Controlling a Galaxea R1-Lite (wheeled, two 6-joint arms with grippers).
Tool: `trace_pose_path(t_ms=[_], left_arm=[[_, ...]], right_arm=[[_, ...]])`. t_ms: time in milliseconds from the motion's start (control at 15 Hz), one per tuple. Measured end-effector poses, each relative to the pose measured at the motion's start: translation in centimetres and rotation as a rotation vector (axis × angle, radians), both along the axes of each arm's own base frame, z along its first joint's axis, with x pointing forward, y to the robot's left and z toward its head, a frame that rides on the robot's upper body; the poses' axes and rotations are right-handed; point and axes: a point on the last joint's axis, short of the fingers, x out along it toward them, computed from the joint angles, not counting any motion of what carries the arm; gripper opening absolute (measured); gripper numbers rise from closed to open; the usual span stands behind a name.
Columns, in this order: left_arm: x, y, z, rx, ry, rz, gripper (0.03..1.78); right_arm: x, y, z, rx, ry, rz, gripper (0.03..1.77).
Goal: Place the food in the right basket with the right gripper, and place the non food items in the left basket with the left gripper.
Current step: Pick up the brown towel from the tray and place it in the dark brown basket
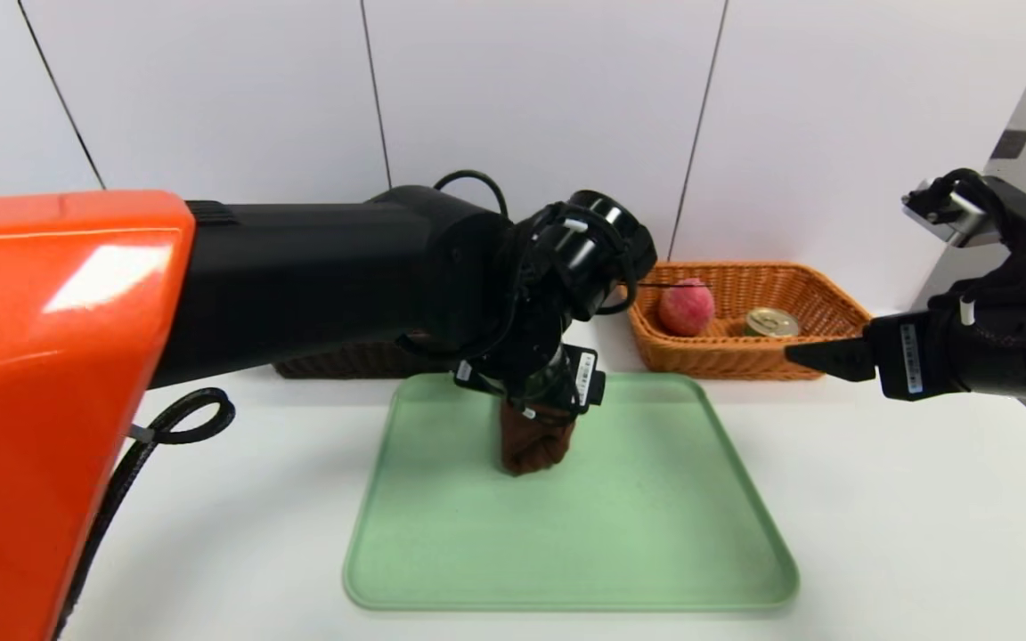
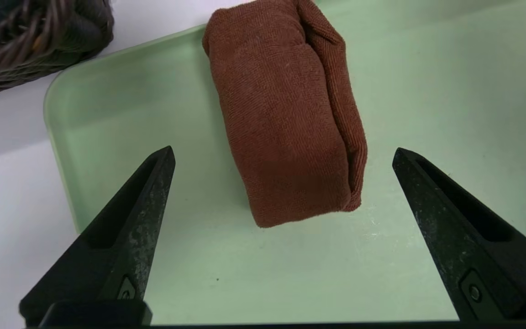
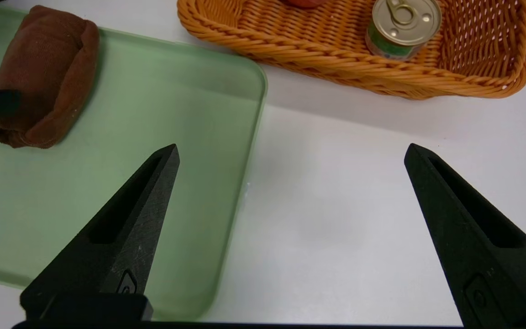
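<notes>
Brown terry cloth, folded into one thick roll (image 2: 288,114), lies on the far middle of the single green tray (image 1: 655,552), nothing else lying on it; the left gripper (image 2: 283,155) hangs just above the roll with its jaws spread wide, one finger to each side and neither touching the fabric; in the head view the arm's wrist hides most of the roll, while the left wrist view shows its whole length and the fold along one side.

Two baskets stand behind the tray on the white worktop (image 1: 923,534); the orange wicker basket (image 1: 834,307) on the right holds two things, one pink-red apple (image 1: 687,307) and one small tin (image 1: 771,321) with a gold pull-tab lid; the dark wicker basket (image 2: 34,41) on the left is almost hidden behind the left arm in the head view, and only a corner of it shows in the left wrist view, its contents not visible.

The right gripper (image 3: 290,153) hovers above bare worktop, just off the tray's right edge and in front of the orange basket, jaws wide apart and holding nothing; its view shows the tin's green label, and only a sliver of the apple.
</notes>
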Motion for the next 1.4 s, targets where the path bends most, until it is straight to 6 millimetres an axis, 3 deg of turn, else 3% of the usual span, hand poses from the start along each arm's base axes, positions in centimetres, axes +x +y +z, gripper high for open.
trace_pose_path(t_ms=[533,1400], left_arm=[[1.5,-1.7,-2.1,-0.047,-0.03,0.01,1.69],[4.1,-2.1,-6.5,0.018,0.013,0.046,1.69]], right_arm=[[-0.8,-0.3,-0.6,-0.002,0.014,-0.004,1.7],[-1.2,-0.7,-1.2,-0.002,0.032,-0.013,1.7]])
